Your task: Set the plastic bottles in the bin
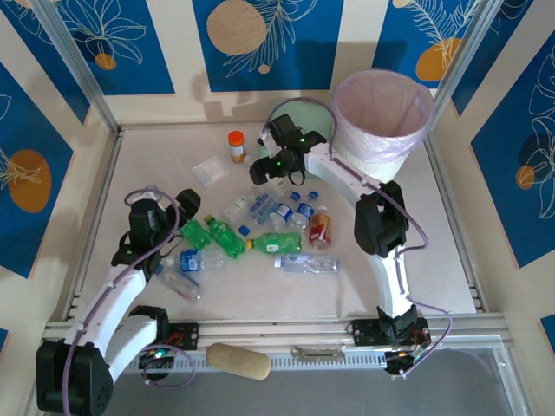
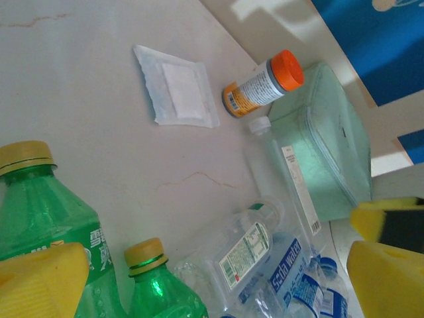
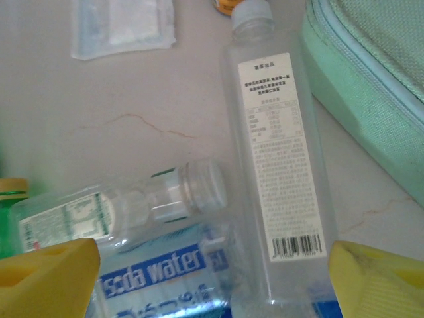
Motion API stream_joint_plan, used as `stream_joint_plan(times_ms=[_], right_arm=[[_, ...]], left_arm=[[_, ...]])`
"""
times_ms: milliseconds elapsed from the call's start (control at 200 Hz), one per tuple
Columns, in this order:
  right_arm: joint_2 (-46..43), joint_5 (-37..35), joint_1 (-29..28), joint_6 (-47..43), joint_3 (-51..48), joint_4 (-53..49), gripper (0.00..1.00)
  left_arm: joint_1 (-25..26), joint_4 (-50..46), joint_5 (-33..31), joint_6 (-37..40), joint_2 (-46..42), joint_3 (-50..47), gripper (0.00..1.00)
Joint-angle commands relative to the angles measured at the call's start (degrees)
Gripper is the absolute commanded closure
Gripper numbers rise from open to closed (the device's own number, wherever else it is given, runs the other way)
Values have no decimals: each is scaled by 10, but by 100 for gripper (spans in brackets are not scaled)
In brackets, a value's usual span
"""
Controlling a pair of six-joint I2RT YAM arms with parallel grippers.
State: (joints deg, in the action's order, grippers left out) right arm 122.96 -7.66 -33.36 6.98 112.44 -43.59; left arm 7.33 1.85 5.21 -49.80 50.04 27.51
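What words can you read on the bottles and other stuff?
"Soda water": on the blue-labelled bottle.
On the tall clear bottle: white label's small print and barcode digits, too small to read.
On the small clear bottle: green-and-white label, blurred.
On the orange-capped jar: label too small to read.

I see a pale tabletop (image 2: 99, 86) that looks like smooth, dull stone with thin cracks. The plastic bottles (image 3: 165, 199) are clear and shiny, with paper-looking labels (image 3: 275, 146). The green ones (image 2: 46, 218) shine too. The mint box (image 3: 371, 79) looks like rough woven cloth. The bin (image 1: 390, 160) is ribbed white plastic with a thin pink bag (image 1: 381, 104). The pads (image 3: 46, 278) on my right hand (image 3: 212, 281) look soft and dull yellow.
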Motion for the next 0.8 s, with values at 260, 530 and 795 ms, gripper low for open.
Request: stream_joint_plan(times_ms=[260, 530, 795], right_arm=[[131, -81, -1, -69, 179, -131, 14], [180, -88, 5, -98, 223, -147, 18], [211, -81, 6, -100, 223, -143, 22]], left_arm=[[-5, 4, 55, 13, 1, -4, 0], [-5, 7, 67, 12, 5, -5, 0], [-5, 12, 71, 7, 7, -5, 0]])
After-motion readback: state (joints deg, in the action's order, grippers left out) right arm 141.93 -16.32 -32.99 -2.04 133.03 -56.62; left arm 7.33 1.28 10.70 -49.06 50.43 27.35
